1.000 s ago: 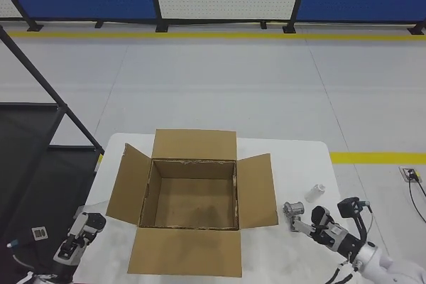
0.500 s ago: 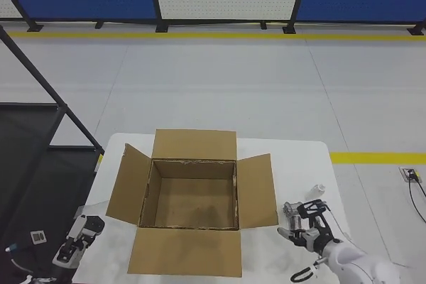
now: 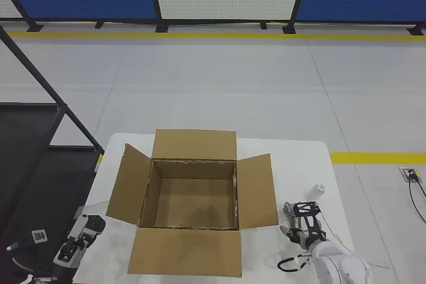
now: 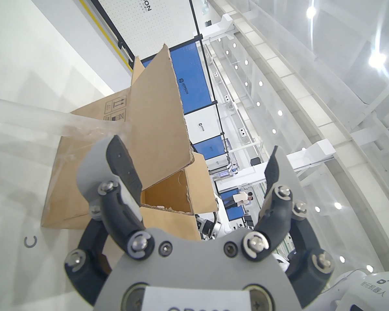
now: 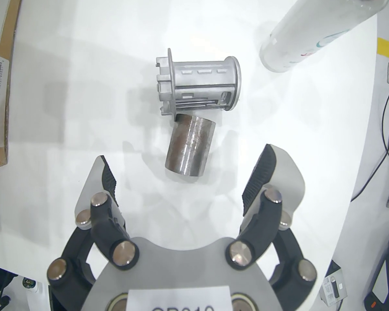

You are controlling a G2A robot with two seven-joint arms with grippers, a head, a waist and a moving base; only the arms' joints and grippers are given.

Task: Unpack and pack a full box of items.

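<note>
Right gripper (image 5: 186,160), fingers spread and holding nothing, hangs over a steel cylinder (image 5: 190,144) right of the open box (image 3: 192,250). The cylinder touches a grey housing (image 5: 199,82); a tube (image 5: 314,24) lies farther from the box. Left gripper (image 4: 196,150), also spread and empty, sits off the box's left front corner.

White table (image 3: 291,151), black frame (image 3: 57,119), floor socket (image 3: 410,174)
</note>
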